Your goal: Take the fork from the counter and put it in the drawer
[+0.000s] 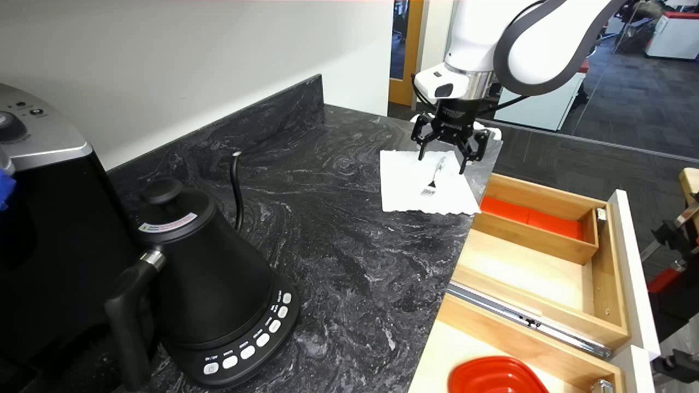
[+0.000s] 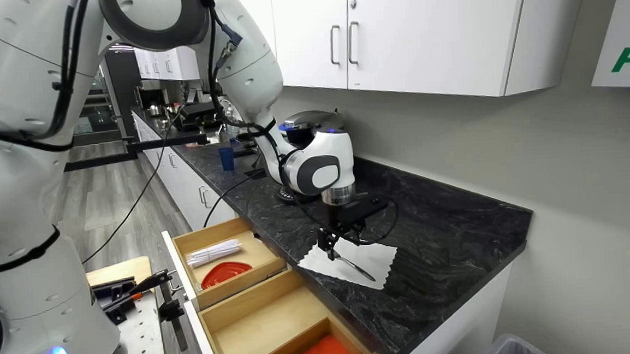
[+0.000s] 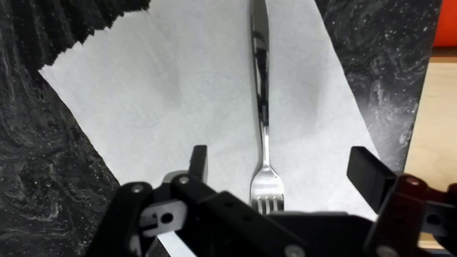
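Note:
The fork (image 3: 267, 178), slim and shiny metal, lies flat on a white paper napkin (image 3: 160, 89) on the dark veined counter (image 1: 338, 240). Its tines point toward the kettle in an exterior view, where the fork (image 1: 430, 189) shows beneath the arm. My gripper (image 3: 282, 162) is open above the napkin, one finger on either side of the fork in the wrist view, with nothing held. The gripper body covers the tine tips there. In an exterior view the gripper (image 2: 330, 252) hides the fork's tine end. The drawer (image 2: 264, 322) stands pulled out beside the counter, pale wood with an orange-red compartment.
Another pulled-out drawer with a red bowl (image 2: 225, 273) and a bundle of white sticks (image 2: 213, 253) adjoins it. A black kettle (image 1: 213, 273) and a coffee machine (image 1: 43, 218) stand farther along the counter. White cabinets (image 2: 426, 28) hang over the worktop.

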`<action>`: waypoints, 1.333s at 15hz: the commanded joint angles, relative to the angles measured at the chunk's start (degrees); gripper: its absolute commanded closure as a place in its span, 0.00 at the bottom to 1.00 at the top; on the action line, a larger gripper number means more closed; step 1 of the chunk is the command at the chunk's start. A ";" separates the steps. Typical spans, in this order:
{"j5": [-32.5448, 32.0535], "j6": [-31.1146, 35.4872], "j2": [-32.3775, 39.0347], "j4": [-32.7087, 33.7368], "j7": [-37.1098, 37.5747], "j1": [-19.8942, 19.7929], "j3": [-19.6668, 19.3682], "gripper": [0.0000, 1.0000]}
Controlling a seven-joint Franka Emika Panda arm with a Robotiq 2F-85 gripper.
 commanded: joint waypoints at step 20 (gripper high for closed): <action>0.23 -15.60 14.18 20.17 1.21 2.15 -0.77 0.31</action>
